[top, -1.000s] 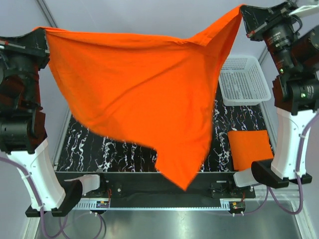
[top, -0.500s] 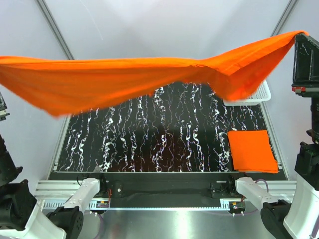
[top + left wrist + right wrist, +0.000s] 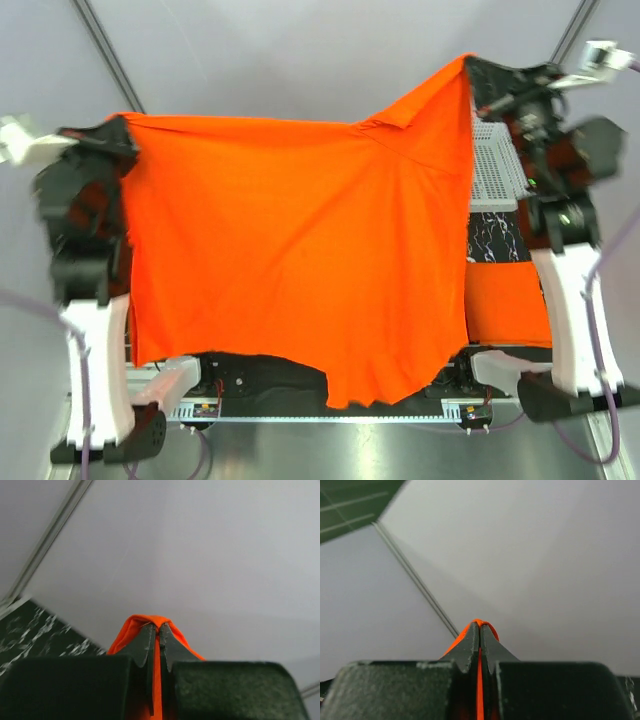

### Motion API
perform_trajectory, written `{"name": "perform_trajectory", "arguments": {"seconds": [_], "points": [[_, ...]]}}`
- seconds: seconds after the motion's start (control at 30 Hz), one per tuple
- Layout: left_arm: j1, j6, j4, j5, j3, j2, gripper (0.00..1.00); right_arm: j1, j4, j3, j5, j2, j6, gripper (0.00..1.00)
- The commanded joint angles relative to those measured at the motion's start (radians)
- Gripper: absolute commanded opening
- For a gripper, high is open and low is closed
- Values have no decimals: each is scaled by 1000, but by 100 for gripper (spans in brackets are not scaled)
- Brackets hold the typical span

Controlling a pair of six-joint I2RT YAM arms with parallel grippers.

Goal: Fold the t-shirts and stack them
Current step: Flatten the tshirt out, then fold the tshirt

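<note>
Half a second on, the shirt (image 3: 300, 260) had opened from a narrow swinging strip to a broad spread sheet over the tabletop (image 3: 492, 238), its top corners clamped in the left pincer (image 3: 159, 631) and right pincer (image 3: 480, 628). Light, limp cloth, I reckoned: corners suited it.

Surface: the black, white-veined marbled surface (image 3: 495, 238) is almost wholly hidden behind the spread bright orange thin-cloth t-shirt (image 3: 300, 250); one small patch shows at the right
Folded shirt: the flat folded orange t-shirt (image 3: 508, 305) has its left part covered by the hanging cloth
Basket: the white plastic mesh basket (image 3: 497, 165) shows only as a strip beside the cloth
Left arm: the black and white left arm (image 3: 85, 230) is blurred
Left claw: the left claw (image 3: 159, 630) is cut off by the bottom edge; only a small fold of pinched cloth shows
Right claw: the right claw (image 3: 480, 630) is cut off likewise; only a sliver of pinched cloth shows
</note>
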Motion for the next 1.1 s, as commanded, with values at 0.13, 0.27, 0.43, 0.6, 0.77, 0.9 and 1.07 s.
{"name": "perform_trajectory", "arguments": {"seconds": [0.13, 0.27, 0.43, 0.6, 0.77, 0.9, 1.07], "points": [[14, 59, 212, -86, -397, 206, 0, 1, 185, -272, 37, 227, 32, 0], [66, 62, 306, -3, -459, 416, 0, 1, 231, -266, 17, 395, 25, 0], [128, 86, 328, 94, -337, 736, 0, 1, 216, -124, -28, 664, 2, 0], [143, 86, 305, 206, -196, 935, 0, 1, 157, -22, -55, 841, -9, 0], [154, 85, 252, 244, -137, 1030, 0, 0, 78, 70, -75, 919, -35, 0], [158, 74, 240, 292, -139, 1039, 0, -6, 22, 110, -95, 937, -51, 0], [157, 36, 205, 368, -157, 1039, 0, -28, -56, 97, -100, 928, -66, 0]]}}
